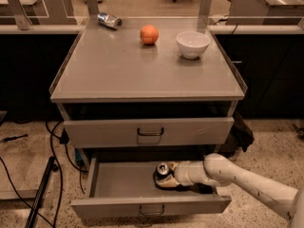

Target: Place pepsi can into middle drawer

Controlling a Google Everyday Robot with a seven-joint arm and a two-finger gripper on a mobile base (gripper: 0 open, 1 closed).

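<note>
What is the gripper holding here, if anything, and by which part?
The gripper holds the pepsi can around its body, inside the open middle drawer; its silver top is free.

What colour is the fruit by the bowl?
The fruit is orange, camera view. Gripper: in the middle drawer, at pepsi can.

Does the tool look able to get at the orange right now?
Probably not directly: the tool sits in the open middle drawer by the pepsi can, with the upper drawer and cabinet top above. It would need to back out and rise first to the orange.
</note>
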